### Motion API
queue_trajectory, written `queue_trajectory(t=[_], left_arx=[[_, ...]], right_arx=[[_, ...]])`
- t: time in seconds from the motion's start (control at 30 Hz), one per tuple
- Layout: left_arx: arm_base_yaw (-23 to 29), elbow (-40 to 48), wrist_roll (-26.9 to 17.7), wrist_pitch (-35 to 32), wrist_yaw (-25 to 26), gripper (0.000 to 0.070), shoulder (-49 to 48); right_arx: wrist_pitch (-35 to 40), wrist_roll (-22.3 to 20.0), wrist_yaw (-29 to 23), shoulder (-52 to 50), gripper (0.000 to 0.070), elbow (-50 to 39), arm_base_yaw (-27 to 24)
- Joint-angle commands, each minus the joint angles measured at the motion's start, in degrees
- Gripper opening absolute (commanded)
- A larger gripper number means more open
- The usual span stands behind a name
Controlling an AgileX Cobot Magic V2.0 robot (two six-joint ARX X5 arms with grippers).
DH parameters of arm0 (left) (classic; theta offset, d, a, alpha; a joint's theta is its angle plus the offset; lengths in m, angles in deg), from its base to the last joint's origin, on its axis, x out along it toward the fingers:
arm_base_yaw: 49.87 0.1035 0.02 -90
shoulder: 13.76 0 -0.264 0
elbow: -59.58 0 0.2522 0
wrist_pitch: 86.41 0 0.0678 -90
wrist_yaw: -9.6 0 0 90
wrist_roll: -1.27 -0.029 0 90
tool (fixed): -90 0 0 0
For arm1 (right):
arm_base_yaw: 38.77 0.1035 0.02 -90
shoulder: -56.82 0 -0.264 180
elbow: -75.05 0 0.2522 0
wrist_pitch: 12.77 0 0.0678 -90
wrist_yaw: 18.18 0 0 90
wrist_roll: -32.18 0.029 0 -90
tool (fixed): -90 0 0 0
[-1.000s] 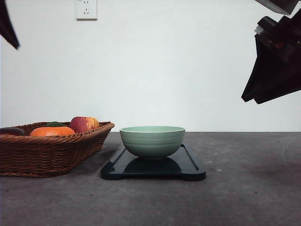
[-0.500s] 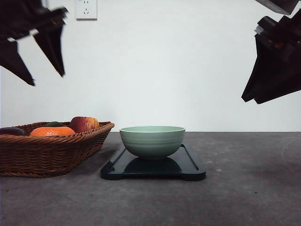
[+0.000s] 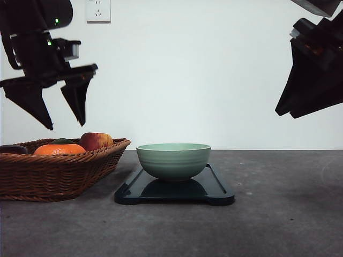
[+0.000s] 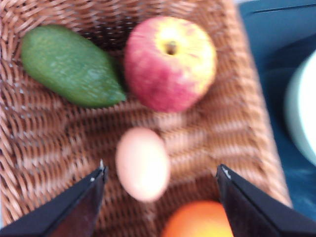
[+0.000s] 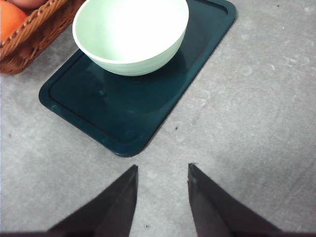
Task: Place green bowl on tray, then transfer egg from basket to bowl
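Left wrist view — blurred egg (image 4: pixel 142 163) in basket (image 4: pixel 44 138), left claw (image 4: pixel 160 173) wide, tray (image 4: pixel 276 44) cut off.

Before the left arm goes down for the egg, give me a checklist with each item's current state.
1. Green bowl sits on the tray: ok.
2. Bowl is empty and ready to receive the egg, per the right wrist view: ok.
3. Left tool is open and above the basket: ok.
4. Egg lies between the open fingers in the left wrist view: ok.
5. Room around the egg: the orange looks very close, the apple a little apart; the view is blurred, so cannot tell.
6. Right tool is open, empty and off the tray: ok.
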Motion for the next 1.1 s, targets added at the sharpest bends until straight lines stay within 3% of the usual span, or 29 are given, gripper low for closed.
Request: queue_trajectory(t=[0.0, 0.83, 1.07], left_arx=[[-0.2, -1.5, -0.6, -1.0, -0.2, 0.0462, 1.9], [-0.1, -1.5, 0.3, -2.4, -0.7, 0.0457, 10.6], [-0.1, -1.5, 0.3, -1.8, -0.7, 0.0312, 10.6]], right_arx=[[0.3, 0.6, -0.1, 0.3, 0.0198, 0.2, 0.2], [0.1, 1.3, -0.1, 0.3, 0.0198, 0.2, 0.2], [0.1, 1.5, -0.1, 0.3, 0.0198, 0.2, 0.2]])
